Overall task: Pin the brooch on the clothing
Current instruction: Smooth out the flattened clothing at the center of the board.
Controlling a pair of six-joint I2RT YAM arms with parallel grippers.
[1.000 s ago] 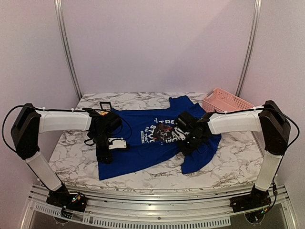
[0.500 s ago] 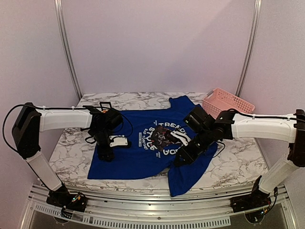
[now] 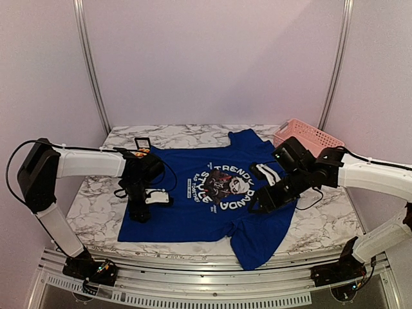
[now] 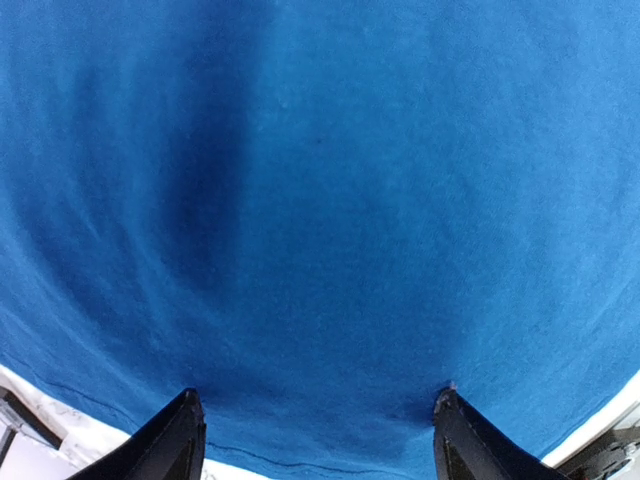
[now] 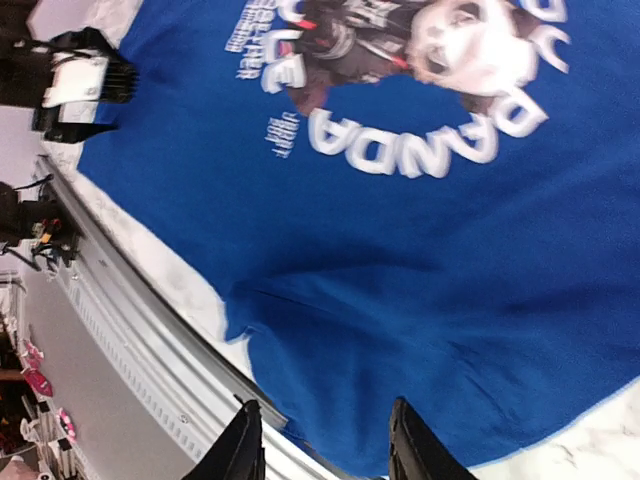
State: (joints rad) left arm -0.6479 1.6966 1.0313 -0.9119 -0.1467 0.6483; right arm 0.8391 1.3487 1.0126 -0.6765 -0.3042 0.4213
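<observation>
From above, the blue T-shirt (image 3: pixel 193 206) lies print-up on the marble table (image 3: pixel 322 222). The left claw (image 3: pixel 139 215) points down at the shirt's border, and the right claw (image 3: pixel 256 206) is raised well above the cloth just beside the panda print. Behind the left claw, close to its wrist and a small black box (image 3: pixel 142 143), is what is probably the brooch (image 3: pixel 137 152), an orange speck too small to be sure of. A pink basket (image 3: pixel 308 136) stands well beyond the right claw. In the left wrist view the 2 fingertips (image 4: pixel 185 440) are spread wide with nothing between them. Plain cloth lies ahead, and bare table shows just behind each tip. In the right wrist view the 2 fingertips (image 5: pixel 245 450) stand apart and hold nothing. The print lies ahead, and a metal rail (image 5: pixel 140 330) runs along the left. The shirt's corner seems to droop over the table's near edge below the right claw, so any drag toward the arms could slide the shirt off. A careless swing of the left arm could knock the brooch away. Open room lies beyond both claws, and little lies behind them.
</observation>
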